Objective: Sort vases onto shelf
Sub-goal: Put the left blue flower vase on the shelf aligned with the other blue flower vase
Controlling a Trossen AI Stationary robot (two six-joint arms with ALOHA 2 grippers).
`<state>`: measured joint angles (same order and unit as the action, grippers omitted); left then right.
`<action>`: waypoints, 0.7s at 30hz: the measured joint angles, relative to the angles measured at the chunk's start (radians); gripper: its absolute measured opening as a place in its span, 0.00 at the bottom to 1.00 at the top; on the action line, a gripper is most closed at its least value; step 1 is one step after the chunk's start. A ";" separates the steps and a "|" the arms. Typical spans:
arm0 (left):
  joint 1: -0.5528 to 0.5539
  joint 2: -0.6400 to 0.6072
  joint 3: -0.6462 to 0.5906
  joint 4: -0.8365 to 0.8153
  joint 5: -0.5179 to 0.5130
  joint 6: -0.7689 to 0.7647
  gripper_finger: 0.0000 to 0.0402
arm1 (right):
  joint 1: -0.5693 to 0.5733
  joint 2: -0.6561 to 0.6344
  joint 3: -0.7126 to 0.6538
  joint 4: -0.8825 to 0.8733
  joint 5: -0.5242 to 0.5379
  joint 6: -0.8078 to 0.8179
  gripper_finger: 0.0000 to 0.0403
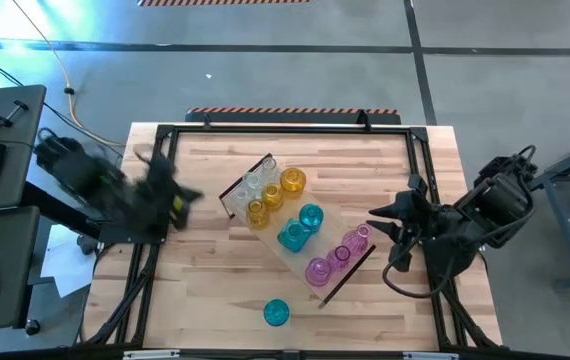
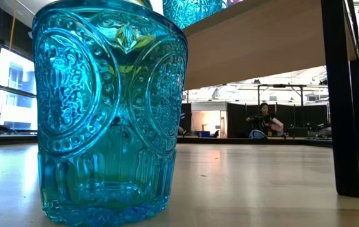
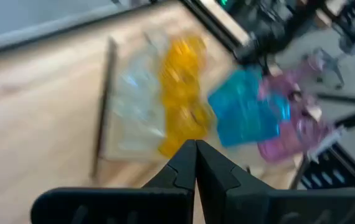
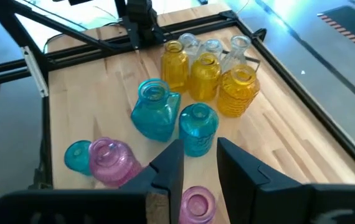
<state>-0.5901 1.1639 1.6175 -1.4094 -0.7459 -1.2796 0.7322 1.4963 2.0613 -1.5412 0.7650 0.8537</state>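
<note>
Nearest the low camera, one teal vase (image 2: 107, 110) is seen alone on the table (image 1: 215, 310), off the shelf (image 1: 349, 277); being hard, slippery, breakable glass, it is best taken at the neck, left fingers (image 3: 195, 163) closed, right fingers (image 4: 197, 163) parted, empty.

Most vases (image 1: 283, 212) are grouped on the shelf (image 1: 265, 240) at frame centre; one vase (image 1: 276, 313) is set apart below.

- Bare bench (image 1: 205, 290) on my left side, room to pass.
- Shelf (image 1: 337, 283) packed with vases (image 1: 295, 226) diagonally mid-bench.
- A lone teal vase (image 1: 276, 313) stands apart near the front edge.
</note>
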 joint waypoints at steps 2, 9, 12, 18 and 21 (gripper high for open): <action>-0.034 -0.003 -0.142 0.152 0.002 -0.015 0.00 | 0.000 0.000 0.000 -0.006 0.016 0.002 0.19; -0.029 0.114 -0.485 0.796 -0.003 0.004 0.00 | -0.002 -0.010 0.000 -0.014 0.055 0.003 0.19; -0.015 0.173 -0.514 0.969 0.022 0.001 0.00 | -0.006 -0.030 0.000 -0.014 0.059 0.014 0.19; 0.006 0.295 -0.522 1.143 0.155 0.031 0.00 | -0.006 -0.072 0.000 -0.011 0.100 0.040 0.19; 0.022 0.344 -0.522 1.216 0.187 0.065 0.00 | -0.006 -0.083 0.000 -0.006 0.100 0.040 0.19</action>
<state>-0.5680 1.5082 1.0959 -0.1935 -0.5586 -1.2145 0.7265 1.4129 2.0613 -1.5471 0.8650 0.8936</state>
